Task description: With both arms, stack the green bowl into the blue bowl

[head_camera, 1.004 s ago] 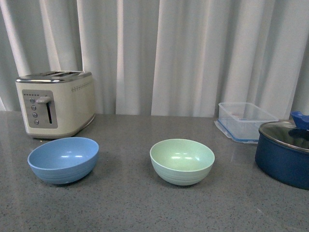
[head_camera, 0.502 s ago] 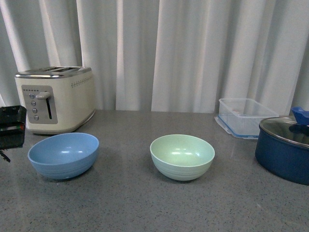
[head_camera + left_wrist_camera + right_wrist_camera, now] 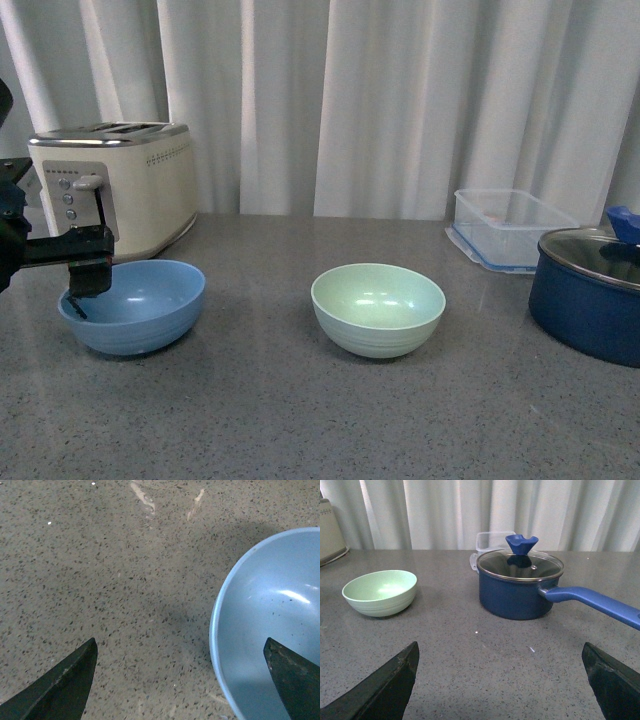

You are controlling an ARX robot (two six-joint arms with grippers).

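Left gripper (image 3: pixel 84 282): jaws apart, one finger above the bare countertop (image 3: pixel 125 580) and the other above the hollow of the blue bowl (image 3: pixel 135 305). It straddles the rim, probably to pinch the wall and steady it.
Blue bowl: upright, empty, toward the counter's left edge, in front of a cream toaster (image 3: pixel 130 190).
Right gripper (image 3: pixel 500 646): jaws wide, holding nothing, low over the counter and well apart from the green bowl (image 3: pixel 380 592), likely lining up to fetch it.
Green bowl: upright, mid-counter, not yet stacked.
Right edge: navy saucepan (image 3: pixel 517 597) with glass lid, clear plastic container (image 3: pixel 505 240) behind it.
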